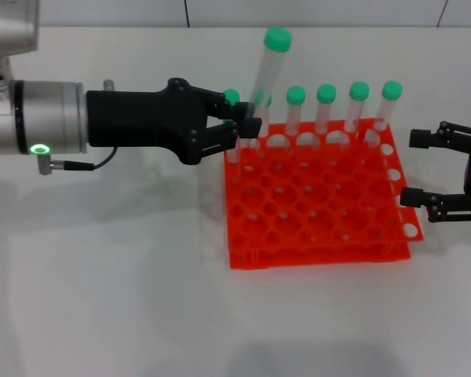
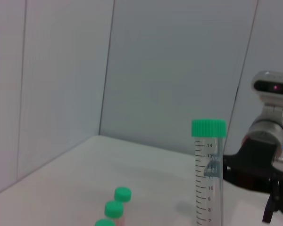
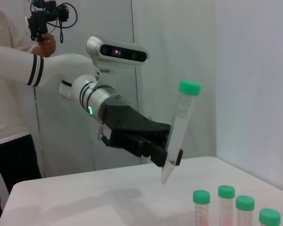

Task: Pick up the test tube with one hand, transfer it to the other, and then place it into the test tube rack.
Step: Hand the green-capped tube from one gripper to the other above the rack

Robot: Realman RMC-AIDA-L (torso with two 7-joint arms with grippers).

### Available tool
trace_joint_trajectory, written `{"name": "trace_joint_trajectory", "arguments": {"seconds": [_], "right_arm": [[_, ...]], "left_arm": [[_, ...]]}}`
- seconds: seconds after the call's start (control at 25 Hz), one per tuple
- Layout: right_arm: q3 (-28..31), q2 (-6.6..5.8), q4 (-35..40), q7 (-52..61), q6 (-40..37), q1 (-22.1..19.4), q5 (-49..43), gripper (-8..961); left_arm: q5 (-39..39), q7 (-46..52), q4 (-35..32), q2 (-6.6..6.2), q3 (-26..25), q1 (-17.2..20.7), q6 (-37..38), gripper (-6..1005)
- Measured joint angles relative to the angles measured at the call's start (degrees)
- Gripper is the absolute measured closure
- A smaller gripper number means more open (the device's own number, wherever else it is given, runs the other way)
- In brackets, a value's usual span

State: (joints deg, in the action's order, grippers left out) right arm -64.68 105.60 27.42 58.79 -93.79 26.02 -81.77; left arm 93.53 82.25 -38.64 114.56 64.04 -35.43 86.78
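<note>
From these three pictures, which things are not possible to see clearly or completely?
- Head view: the left gripper covers the lower end of the test tube, so the tip is hidden there.
- Head view: the right gripper is cut off by the frame edge.
- Left wrist view: the test tube rack is out of frame; only three caps show.

My head camera looks forward and down on the table and the test tube rack (image 1: 318, 200) from close above. My left wrist camera looks level across the table toward the wall, the test tube (image 2: 208, 172) near its lens. My right wrist camera faces back at my left gripper (image 3: 167, 157). All three views share that tube and the standing tubes (image 1: 326, 114).
</note>
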Motion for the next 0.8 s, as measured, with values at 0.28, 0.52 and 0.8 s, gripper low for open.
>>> {"name": "trace_joint_trajectory", "arguments": {"seconds": [0.28,0.52,0.8], "right_arm": [[0.82,-0.06,0.00,0.00,-0.36,-0.13,-0.09,78],[3.95,-0.20,0.00,0.91,-0.30,-0.26,-0.17,79],[7.37,-0.28,0.10,8.64,-0.46,1.24,0.27,79]], "left_arm": [[4.22,2.31,0.44,0.61,-0.07,-4.03,-4.28,772],[7.74,3.84,2.59,1.30,0.45,-8.87,-7.87,768],[10.93,3.77,7.15,1.75,0.55,-13.25,-8.96,764]]}}
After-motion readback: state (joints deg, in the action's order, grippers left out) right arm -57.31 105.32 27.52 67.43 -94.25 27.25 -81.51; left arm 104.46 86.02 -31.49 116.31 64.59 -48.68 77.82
